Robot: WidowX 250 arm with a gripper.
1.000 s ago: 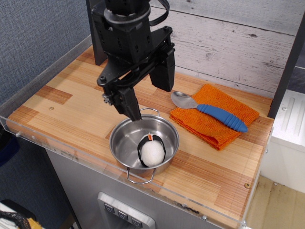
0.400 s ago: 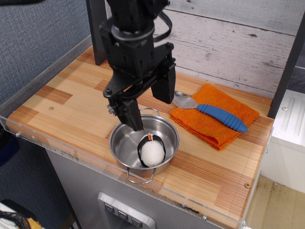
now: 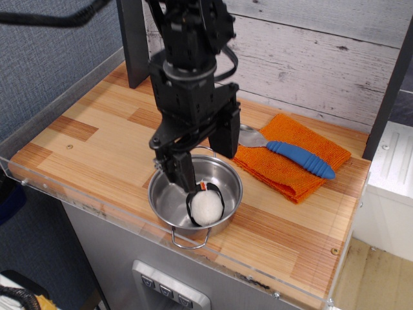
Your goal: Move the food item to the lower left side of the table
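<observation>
The food item [image 3: 206,205] is a small white rice ball with a black band and an orange spot. It lies inside a steel pot [image 3: 166,197] near the front edge of the wood-plank table [image 3: 90,142]. My gripper [image 3: 201,160] is open and hangs over the pot. Its left finger [image 3: 181,174] hangs above the pot, not yet down in it. Its right finger [image 3: 224,132] hangs above the pot's far rim. The rice ball is not held.
An orange folded cloth [image 3: 290,161] lies to the right of the pot with a blue-handled spoon [image 3: 290,154] on it. A clear acrylic edge [image 3: 58,187] runs along the table's front and left. A dark post [image 3: 132,45] stands at the back left.
My gripper has moved right and down, from above the pot's left rim to low over the pot, its left finger still above the pot.
</observation>
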